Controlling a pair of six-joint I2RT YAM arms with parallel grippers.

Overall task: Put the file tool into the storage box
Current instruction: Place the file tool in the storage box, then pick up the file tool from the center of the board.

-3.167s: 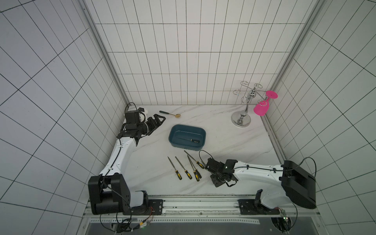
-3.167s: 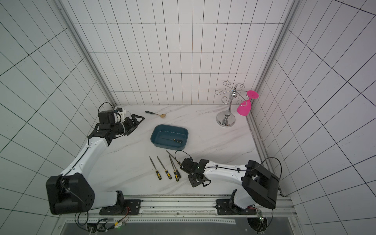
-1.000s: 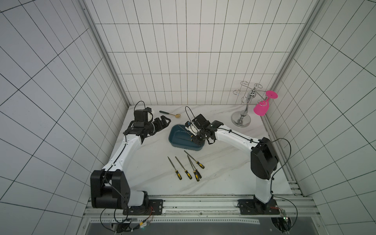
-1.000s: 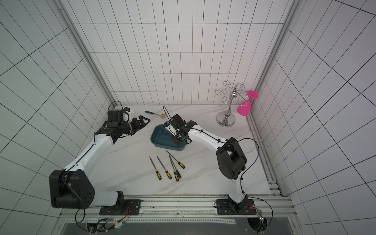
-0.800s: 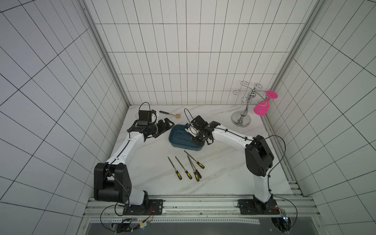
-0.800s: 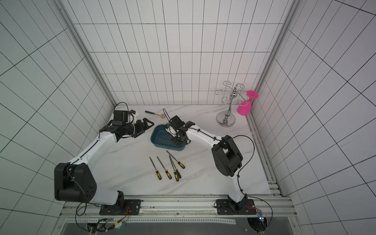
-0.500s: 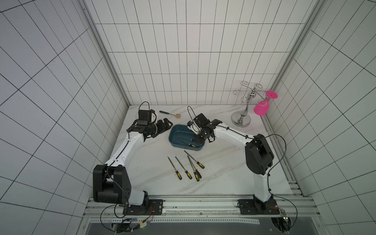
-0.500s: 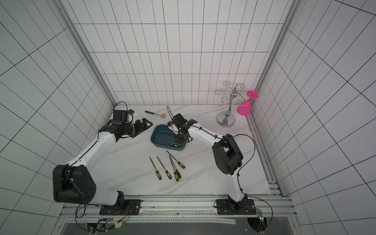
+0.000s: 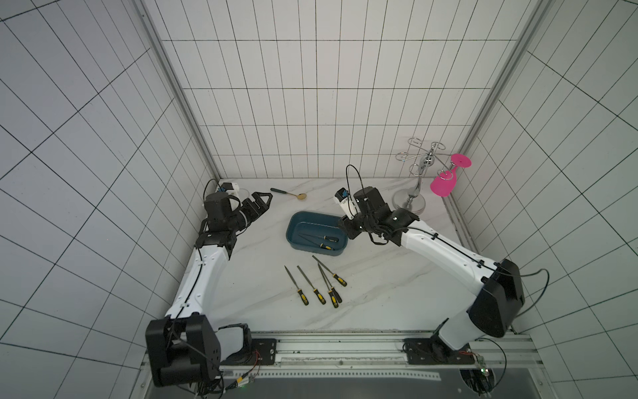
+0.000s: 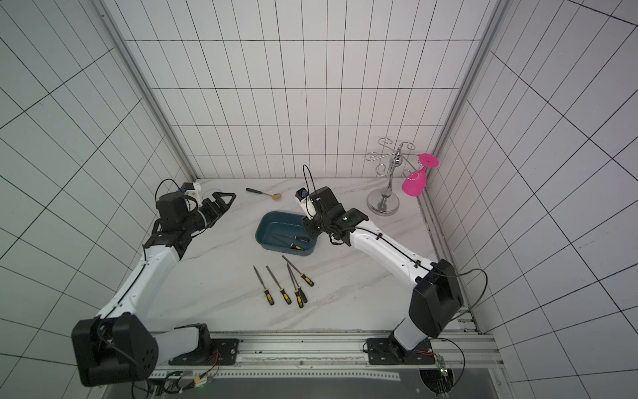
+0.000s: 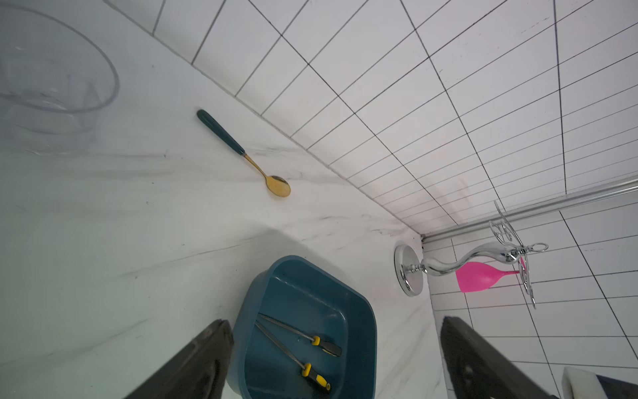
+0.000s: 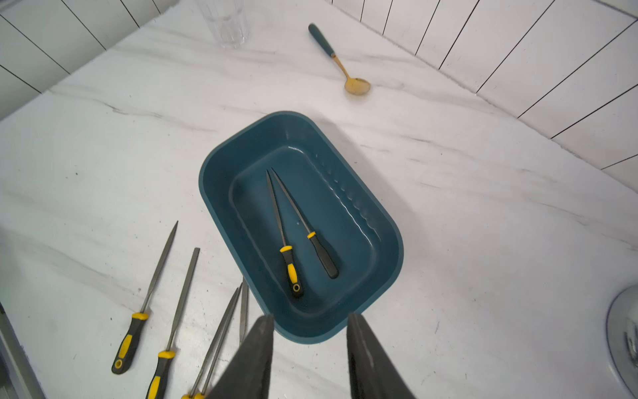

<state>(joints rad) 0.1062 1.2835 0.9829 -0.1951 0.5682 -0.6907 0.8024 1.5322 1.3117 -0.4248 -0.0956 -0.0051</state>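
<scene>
The storage box (image 9: 303,224) (image 10: 276,224) is a dark teal tub in the middle of the marble table. Two file tools (image 9: 319,237) (image 12: 286,238) with black-and-yellow handles lie side by side on its floor. Several more file tools (image 9: 310,285) (image 10: 281,285) (image 12: 155,276) lie on the table in front of the box. My right gripper (image 9: 346,230) (image 12: 309,316) hovers over the box's right end, open, with nothing between its fingers. My left gripper (image 9: 264,200) (image 11: 335,321) is open and empty at the back left, pointing toward the box.
A clear plastic cup (image 11: 58,79) (image 12: 224,20) stands in the back left corner beside my left wrist. A gold spoon with a dark handle (image 9: 290,193) lies behind the box. A chrome glass rack (image 9: 419,179) holding a pink glass (image 9: 445,183) stands at the back right.
My right gripper carried a file from the front row to the box, opened and drew back to the right; a second file now lies inside. My left gripper drew back from the box.
</scene>
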